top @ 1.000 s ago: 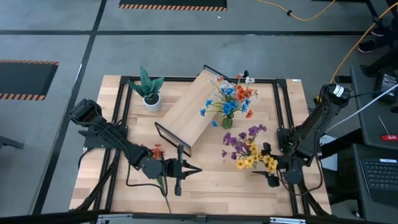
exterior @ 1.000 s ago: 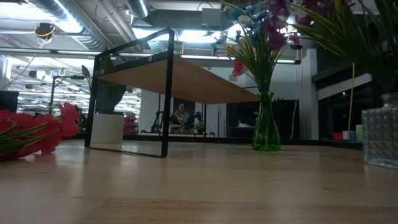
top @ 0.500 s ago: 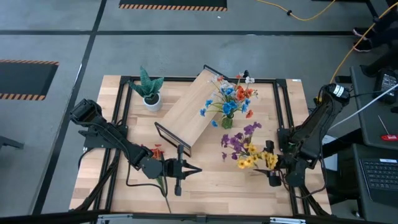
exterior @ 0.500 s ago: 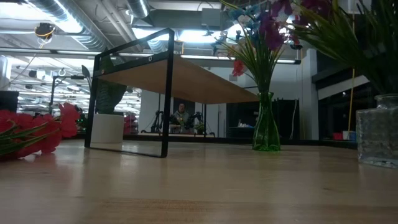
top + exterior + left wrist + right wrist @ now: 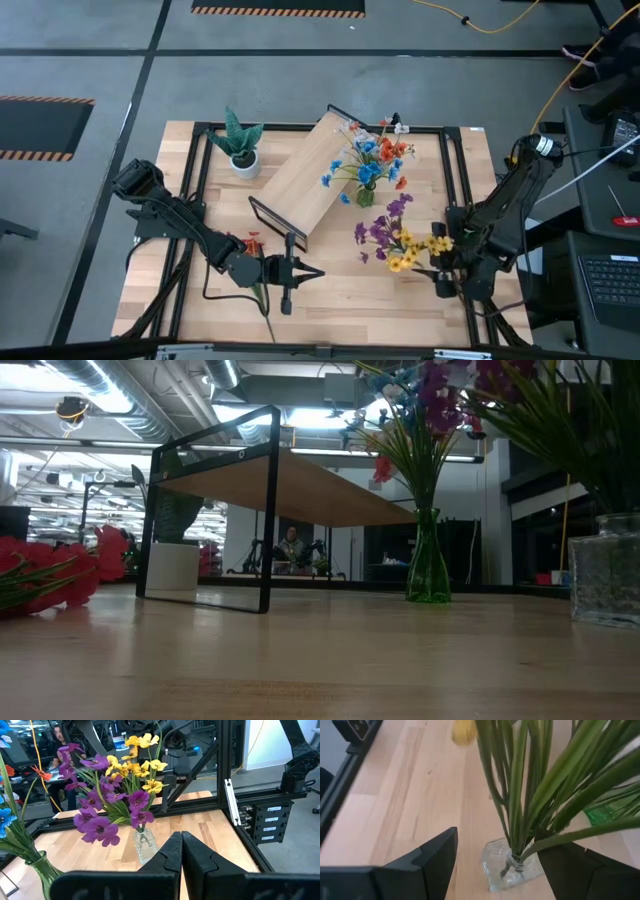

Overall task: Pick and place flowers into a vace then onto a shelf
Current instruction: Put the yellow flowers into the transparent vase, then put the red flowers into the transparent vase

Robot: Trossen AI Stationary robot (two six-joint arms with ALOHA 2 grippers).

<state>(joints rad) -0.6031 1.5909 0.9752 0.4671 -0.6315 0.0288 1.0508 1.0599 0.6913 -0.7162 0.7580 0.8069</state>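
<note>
The right wrist view alone shows the grip: the right gripper (image 5: 495, 865) stands with its fingers (image 5: 427, 857) spread wide on either side of a small clear glass vase (image 5: 512, 870), whose green stems rise between them; whether the pads touch the glass cannot be told. The low view shows that same clear vase (image 5: 603, 570) at its edge, standing upright on the tabletop (image 5: 320, 660), with red flowers (image 5: 55, 575) lying on the wood at the opposite side. The left wrist view shows the left gripper (image 5: 181, 851) pinched fully together, empty, aimed toward the purple and yellow bouquet (image 5: 112, 795).

Compared with a second ago, the bouquet (image 5: 400, 235) has shifted a little toward the green vase and the right gripper has risen a little, and in the low view the clear vase has slid slightly inward; the left arm has not moved.

From above, the left gripper (image 5: 300, 272) rests near the front edge, just beside the red flowers (image 5: 252, 243). Beyond it the shelf (image 5: 315, 175) lies at an angle mid-table. The green vase (image 5: 366, 195) with blue, orange and white flowers (image 5: 375, 150) stands just beside the shelf's right side, near the purple blossoms and apart from the right gripper. The potted plant (image 5: 240, 145) sits at the far left
</note>
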